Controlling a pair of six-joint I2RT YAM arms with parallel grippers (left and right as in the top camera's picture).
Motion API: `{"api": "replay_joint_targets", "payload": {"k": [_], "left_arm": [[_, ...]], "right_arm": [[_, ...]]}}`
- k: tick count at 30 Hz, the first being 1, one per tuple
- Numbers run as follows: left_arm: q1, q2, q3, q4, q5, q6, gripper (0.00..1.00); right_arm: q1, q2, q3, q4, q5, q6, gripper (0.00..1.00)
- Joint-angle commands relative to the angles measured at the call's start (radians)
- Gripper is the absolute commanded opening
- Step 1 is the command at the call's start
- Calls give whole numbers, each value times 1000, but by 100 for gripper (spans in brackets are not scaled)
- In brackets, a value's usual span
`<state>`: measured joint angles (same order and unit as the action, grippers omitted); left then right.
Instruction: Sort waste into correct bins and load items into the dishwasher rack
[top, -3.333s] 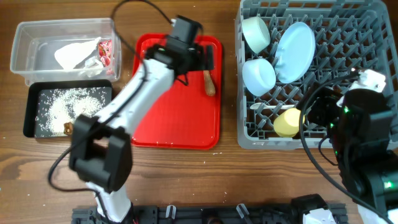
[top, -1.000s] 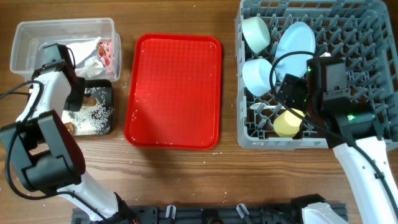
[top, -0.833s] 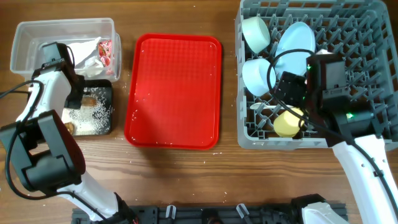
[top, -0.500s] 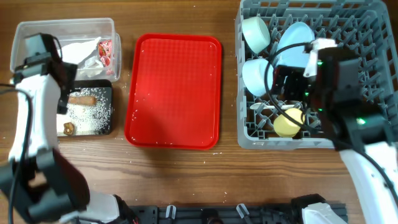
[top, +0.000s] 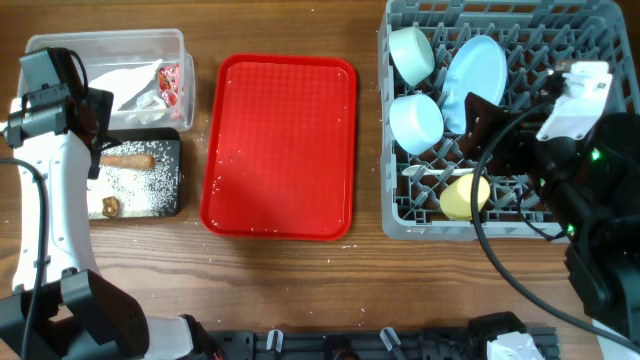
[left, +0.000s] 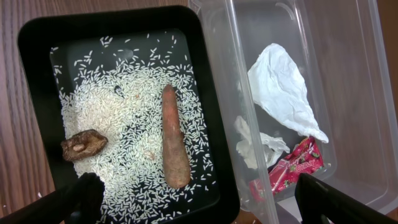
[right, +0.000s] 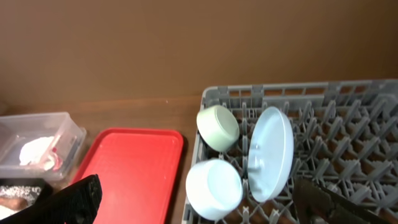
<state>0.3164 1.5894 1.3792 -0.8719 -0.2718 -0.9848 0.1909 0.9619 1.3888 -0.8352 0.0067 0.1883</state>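
Observation:
The brown carrot-shaped stick (left: 174, 140) lies on white rice (left: 124, 106) in the black tray (left: 37, 37), next to a small brown lump (left: 84, 144). Crumpled white paper (left: 283, 87) and the red-and-white wrapper (left: 292, 169) lie in the clear tub (left: 348, 74). My left gripper (left: 199, 211) is open and empty above the tray's edge. The grey rack (top: 600, 30) holds the green bowl (top: 411, 52), plate (top: 476, 80), light blue bowl (top: 416, 122), yellow cup (top: 461, 196) and white spoon (top: 420, 172). My right gripper (top: 480, 125) is open and empty above the rack.
A flat red serving tray (top: 280, 145) lies between the bins and the rack, with nothing large on it. The brown wooden table shows around everything. The right half of the rack has bare pegs (right: 348, 106).
The carrot stick went from the red tray into the black tray, and my left gripper has let it go and lifted away. My right arm has moved up over the rack.

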Motion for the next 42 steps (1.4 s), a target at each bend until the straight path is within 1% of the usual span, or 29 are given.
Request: {"api": "replay_joint_targets", "payload": {"k": [1,5,8,13,14,19,23,31,36,40,42], "left_arm": [[3,4,7,-1,-6,12,100],[3,4,7,-1,-6,12,100],[3,4,7,-1,-6,12,100],[3,4,7,-1,-6,12,100],[3,4,7,-1,-6,12,100],[3,4,7,-1,-6,12,100],[3,4,7,-1,-6,12,100],[3,4,7,-1,-6,12,100],[3,4,7,-1,-6,12,100],[3,4,7,-1,-6,12,100],[3,4,7,-1,-6,12,100]], "right_arm": [[0,23,9,-53,23,-5,100],[2,27,-3,-80,105,-31,100],[-11,-30,-82,-3,126,-29,99],[-69,-253,-393,293,97,-32,100],[-86,-316,-481,367,77,-32,100],[-169,-554,-803,573,-30,-32,100],[-198,-701,-978,632,-42,-31,100],[-203,-897,-1216,722,-39,-31,100],[-203,-960,-1326,795,-39,-31,100],[-203,-959,-1385,842,-32,-31,100],[-203,-959,-1384,842,-27,-42,99]]}}
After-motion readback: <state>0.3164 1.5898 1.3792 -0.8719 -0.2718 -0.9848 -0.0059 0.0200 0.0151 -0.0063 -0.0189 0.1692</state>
